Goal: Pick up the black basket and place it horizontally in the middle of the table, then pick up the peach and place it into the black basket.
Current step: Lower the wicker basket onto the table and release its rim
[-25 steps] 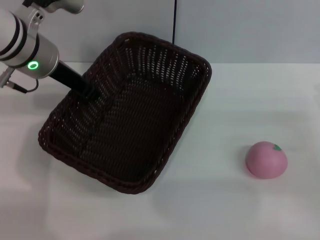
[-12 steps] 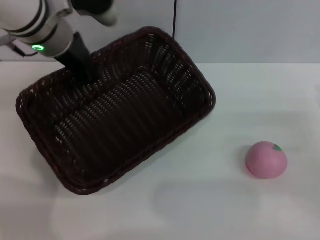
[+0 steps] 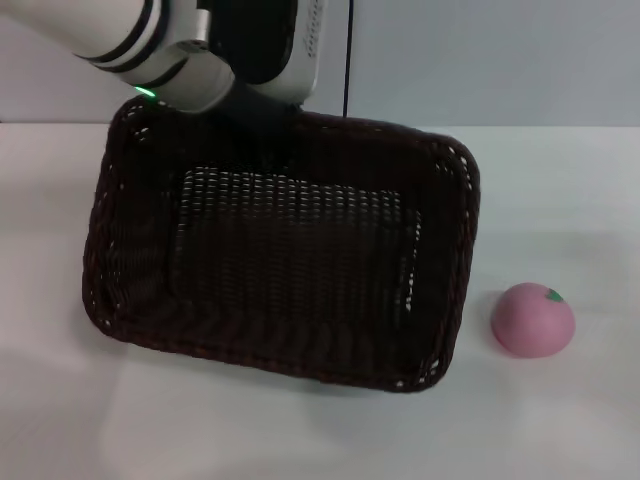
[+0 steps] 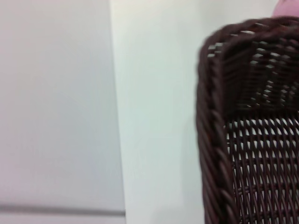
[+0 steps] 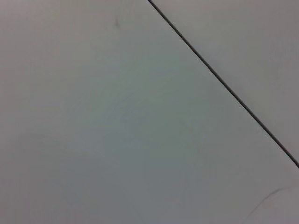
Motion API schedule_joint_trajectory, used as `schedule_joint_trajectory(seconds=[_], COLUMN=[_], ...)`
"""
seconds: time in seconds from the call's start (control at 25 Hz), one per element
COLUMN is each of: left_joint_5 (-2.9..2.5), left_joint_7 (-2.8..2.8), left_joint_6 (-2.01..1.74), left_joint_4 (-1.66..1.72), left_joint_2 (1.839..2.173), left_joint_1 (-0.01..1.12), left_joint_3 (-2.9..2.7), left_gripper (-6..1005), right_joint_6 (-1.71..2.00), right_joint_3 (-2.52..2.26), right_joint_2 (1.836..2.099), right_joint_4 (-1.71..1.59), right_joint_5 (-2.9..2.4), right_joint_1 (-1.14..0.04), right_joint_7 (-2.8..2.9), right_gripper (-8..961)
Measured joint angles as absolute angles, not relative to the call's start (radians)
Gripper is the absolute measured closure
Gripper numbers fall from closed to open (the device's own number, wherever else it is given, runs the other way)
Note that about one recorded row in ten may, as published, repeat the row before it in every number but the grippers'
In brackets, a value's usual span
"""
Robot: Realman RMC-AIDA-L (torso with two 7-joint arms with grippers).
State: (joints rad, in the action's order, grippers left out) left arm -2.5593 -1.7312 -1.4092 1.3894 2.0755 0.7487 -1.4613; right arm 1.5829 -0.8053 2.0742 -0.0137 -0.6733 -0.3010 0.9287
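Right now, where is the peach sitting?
In the head view the peach sits on the white table on the robot's right side, just beside the near right corner of the black basket, not inside it.

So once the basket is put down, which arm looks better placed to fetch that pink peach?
Probably the right. The peach lies on the table to the basket's right, while the left gripper is busy at the basket's far rim. The right arm isn't in view, though.
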Motion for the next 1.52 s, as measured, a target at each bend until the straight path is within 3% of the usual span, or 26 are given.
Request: schedule_joint_trajectory(seconds=[0.72, 1.52], left_joint_5=[-2.660, -2.725], left_joint_7=[-1.950, -2.038], left_joint_6=[-1.325, -1.258], left_joint_4=[1.406, 1.424], left_joint_2=[2.077, 2.077], left_joint_1=[0.707, 0.677], left_joint_3=[-1.609, -1.701], left_gripper=[827, 627], right_joint_6=[1.582, 1.571], right_joint_3=[-0.805, -0.805], right_joint_2=[2.076, 2.074], right_joint_4=[-0.018, -0.018], right_joint_5=[-0.679, -0.676], right_joint_1=[-0.311, -0.308], right_joint_7=[0.930, 0.929], right_gripper=[279, 279])
